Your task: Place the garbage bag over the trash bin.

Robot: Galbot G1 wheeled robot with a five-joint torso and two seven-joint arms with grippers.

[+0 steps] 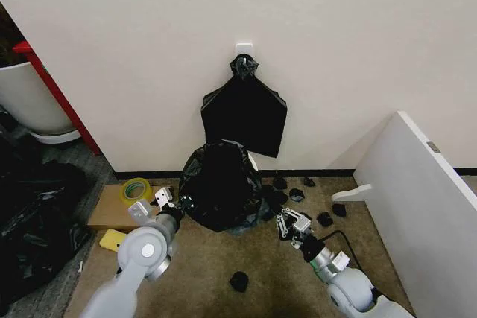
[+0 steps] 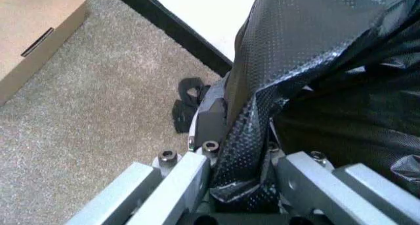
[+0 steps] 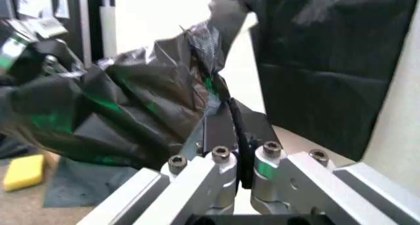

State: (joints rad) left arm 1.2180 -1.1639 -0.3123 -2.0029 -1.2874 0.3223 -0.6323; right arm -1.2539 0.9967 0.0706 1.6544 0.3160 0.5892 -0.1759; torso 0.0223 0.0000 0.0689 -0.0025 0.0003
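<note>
The garbage bag (image 1: 220, 184) is a glossy black, wrinkled mound standing against the wall at the middle of the floor. It drapes over the trash bin, of which just a white sliver of rim (image 1: 253, 160) shows at the bag's far right side. My left gripper (image 1: 168, 203) is at the bag's lower left and is shut on a fold of the garbage bag (image 2: 295, 63), with film bunched between the fingers of the left gripper (image 2: 243, 136). My right gripper (image 1: 288, 223) is at the bag's lower right, and the right gripper (image 3: 236, 129) is shut on the edge of the garbage bag (image 3: 131, 112).
A flat black bag bundle (image 1: 244, 113) hangs on a wall hook above. At the left lie a cardboard box (image 1: 108, 210) with a tape roll (image 1: 136, 189), a yellow sponge (image 1: 112, 240) and black sheeting (image 1: 33, 229). Black scraps (image 1: 238, 281) dot the carpet. A white board (image 1: 425, 206) leans at the right.
</note>
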